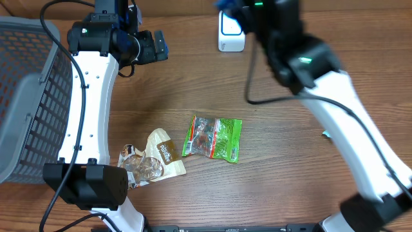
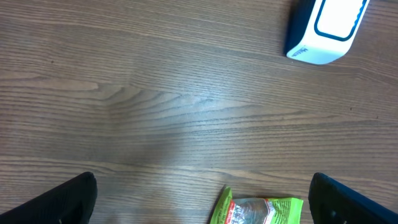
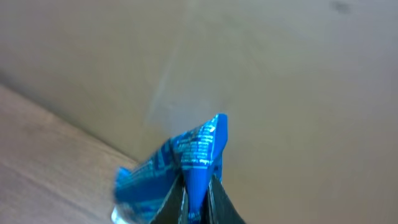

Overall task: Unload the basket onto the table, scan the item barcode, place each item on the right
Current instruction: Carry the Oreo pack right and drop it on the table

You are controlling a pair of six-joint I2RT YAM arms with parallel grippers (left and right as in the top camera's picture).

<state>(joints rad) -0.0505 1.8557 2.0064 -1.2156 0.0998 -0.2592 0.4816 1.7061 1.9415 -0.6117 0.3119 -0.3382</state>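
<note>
Two arms reach over the wooden surface (image 1: 290,174), and only the right one carries anything. The right gripper (image 3: 198,200) is closed tight on a blue packet (image 3: 189,155), pinching its lower edge so the crinkled foil stands up between the fingers. The right wrist view shows the packet against a blurred pale background with a strip of wood at the lower left. From overhead this gripper sits at the far edge of the scene, just beyond the white scanner (image 1: 231,35), which stands on the surface at far centre. The left gripper (image 1: 158,46) hangs with its jaws spread wide and nothing between them, to the left of the scanner and well apart from it. A green packet (image 1: 213,137) lies flat near the middle of the surface, and a tan packet (image 1: 156,159) lies just to its left, a little nearer. A grey mesh basket (image 1: 26,96) stands at the far left.
</note>
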